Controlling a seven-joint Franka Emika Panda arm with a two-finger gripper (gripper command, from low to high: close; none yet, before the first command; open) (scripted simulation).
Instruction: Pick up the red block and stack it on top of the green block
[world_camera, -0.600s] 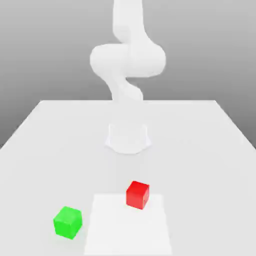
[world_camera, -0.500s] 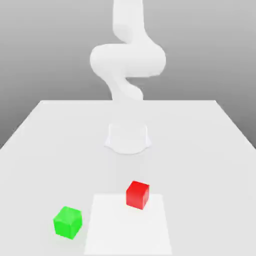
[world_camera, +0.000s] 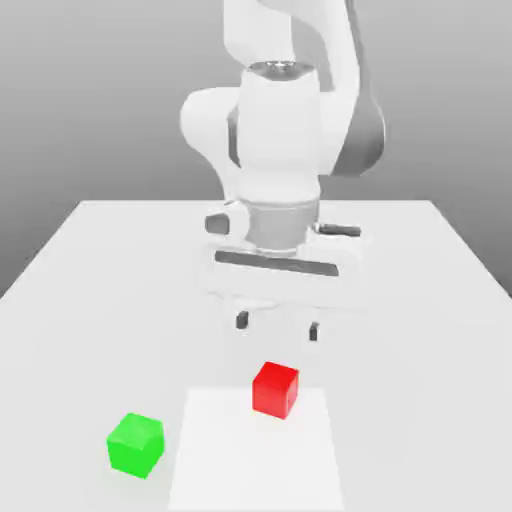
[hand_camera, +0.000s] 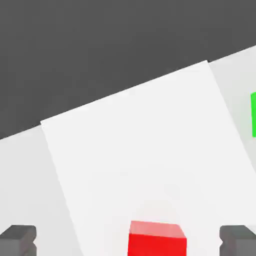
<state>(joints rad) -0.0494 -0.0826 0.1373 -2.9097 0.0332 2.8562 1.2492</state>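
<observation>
Partner: How would you take the red cube (world_camera: 275, 390) well?

Me: I'd centre my two-finger gripper (world_camera: 278, 326) over it first, since in the hand view it sits a little nearer one fingertip than the other. Then I'd go straight down, slowly, with my fingers square to its side faces, and close only once they reach low on both sides, so neither lands on its top

Partner: And your grip now?

Me: Released, fingers spread wide, nothing between them

Partner: Where is the cube from you?

Me: Below my fingertips, at the base-side edge of the white square panel (world_camera: 255, 460). How high I am above it is hard to judge from here. The green cube (world_camera: 136, 445) rests on the tabletop (world_camera: 420, 400), off to the exterior view's left, well apart from the red one
</observation>
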